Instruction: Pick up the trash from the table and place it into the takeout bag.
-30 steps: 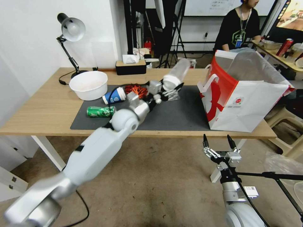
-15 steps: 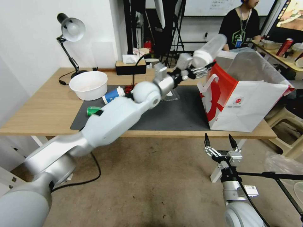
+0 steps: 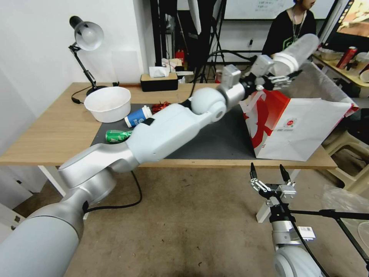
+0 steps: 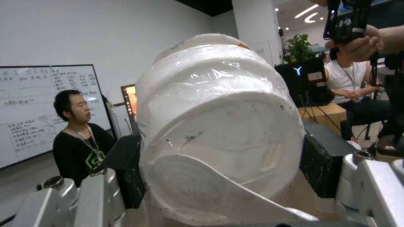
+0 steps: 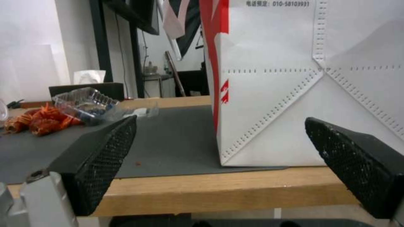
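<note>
Trash on the table (image 3: 46,130) is being cleared one item at a time, and the item now in transit is the clear plastic cup with white lid (image 3: 296,52), clenched lid-end in the left gripper (image 3: 280,77); the left wrist view shows the white lid (image 4: 219,138) pressed between the two black pads (image 4: 326,164). Over the last second the left arm has swung this cup from above the dark grey mat (image 3: 215,138), at about the centre of the table, out toward 2 o'clock, so that it now hangs tilted above the near-left rim of the takeout bag (image 3: 303,127), over the open, foil-lined mouth. The bag itself stands upright at 3 o'clock on the table, unmoved through the sequence. In the inspector's judgement the transport leg is nearly complete and what remains for this item is to let go over the opening; the cup's tilt and its place near the rim rather than over the middle leave some risk of it catching the edge. Items not yet collected lie at 9 o'clock of the mat: the green drink can (image 3: 117,135) on its side, the blue paper cup with white lid (image 3: 137,115) tipped over just beyond it, and a crumpled clear container (image 5: 86,104) beside red scraps (image 5: 36,121). The right gripper (image 3: 269,177) is parked below the table's front edge at 5 o'clock, jaws spread wide and holding nothing.
</note>
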